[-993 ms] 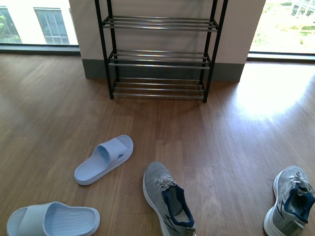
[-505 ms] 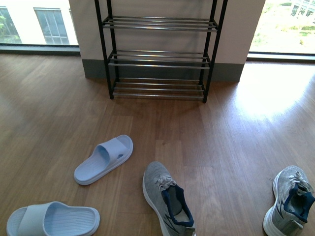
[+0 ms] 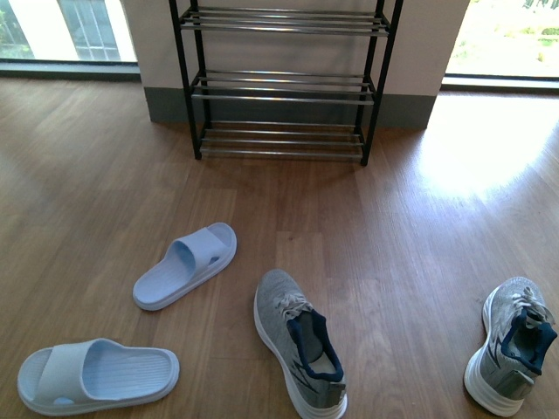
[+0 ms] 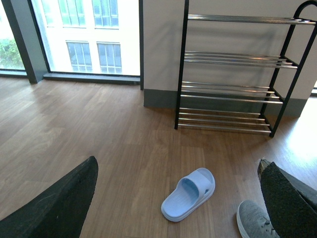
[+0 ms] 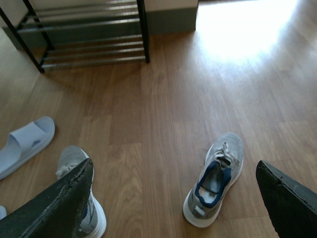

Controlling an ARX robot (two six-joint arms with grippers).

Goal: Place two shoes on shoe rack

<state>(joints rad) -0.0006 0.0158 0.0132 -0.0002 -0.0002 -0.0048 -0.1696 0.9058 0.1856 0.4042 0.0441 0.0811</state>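
Two grey knit shoes lie on the wooden floor: one (image 3: 297, 345) in the near middle, the other (image 3: 511, 345) at the near right. Both point toward the shoe rack (image 3: 279, 83), which stands against the wall with its chrome tiers bare. My left gripper (image 4: 177, 166) is open and hangs above the floor, with a shoe's toe (image 4: 252, 220) by its right finger (image 4: 287, 198). My right gripper (image 5: 174, 166) is also open above the floor. The right-hand shoe (image 5: 215, 181) lies between its fingers, far below. The other shoe (image 5: 69, 156) is partly hidden behind one finger. Neither arm shows in the front view.
Two pale blue slippers lie left of the shoes, one (image 3: 185, 264) nearer the rack and one (image 3: 98, 374) at the near left. The rack (image 4: 230, 89) stands before a grey-skirted wall between floor-length windows. Sunlight glares on the floor (image 3: 476, 148) at the right.
The front view has shifted: rack, shoes and slippers all sit slightly higher in the picture than before. Nothing on the floor has moved relative to the rest.
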